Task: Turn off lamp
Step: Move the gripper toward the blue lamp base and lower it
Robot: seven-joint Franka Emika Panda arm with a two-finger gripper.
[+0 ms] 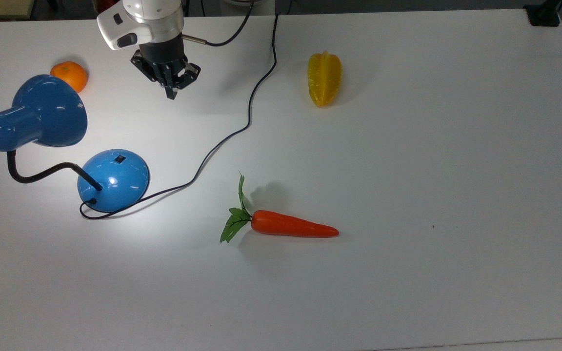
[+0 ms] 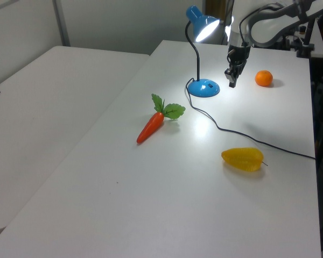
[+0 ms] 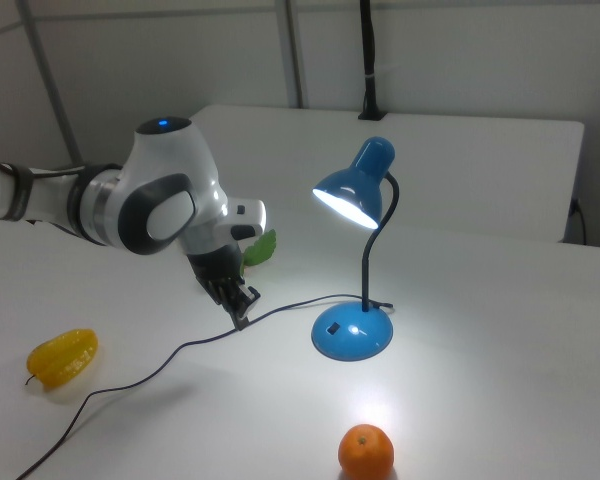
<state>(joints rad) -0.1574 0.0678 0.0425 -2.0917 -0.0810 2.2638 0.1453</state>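
broadly, a white table [image 1: 408, 170] fills the top view, and a second white table [image 2: 43, 97] sits beside it on the left view's left. the white and black robot arm [image 1: 147, 24] reaches in from the top view's upper edge, its gripper [image 1: 170, 90] pointing down over bare tabletop with the fingertips drawn together into a narrow point, holding nothing. in the top view the gripper hangs between the orange and the lamp's cord, well apart from the lamp's base; in the left view the gripper [image 2: 232, 80] appears just to the right of the base.

the lamp [image 1: 42, 117] stands near the top view's left edge. its glossy blue shade [image 3: 352, 190] is lit, throwing a bright patch on the table. a bent black gooseneck [image 1: 37, 173] joins the shade to the round blue base [image 1: 113, 179], which carries a small black switch [image 1: 120, 158] on its dome. a black cord [image 1: 242, 126] runs from the base across the table to the top view's upper edge.

a toy carrot [image 1: 286, 226] with green leaves lies near the middle of the top view, below the cord. a yellow starfruit [image 1: 324, 79] lies to the cord's right in the top view. an orange [image 1: 69, 75] sits just beside the shade in the top view.
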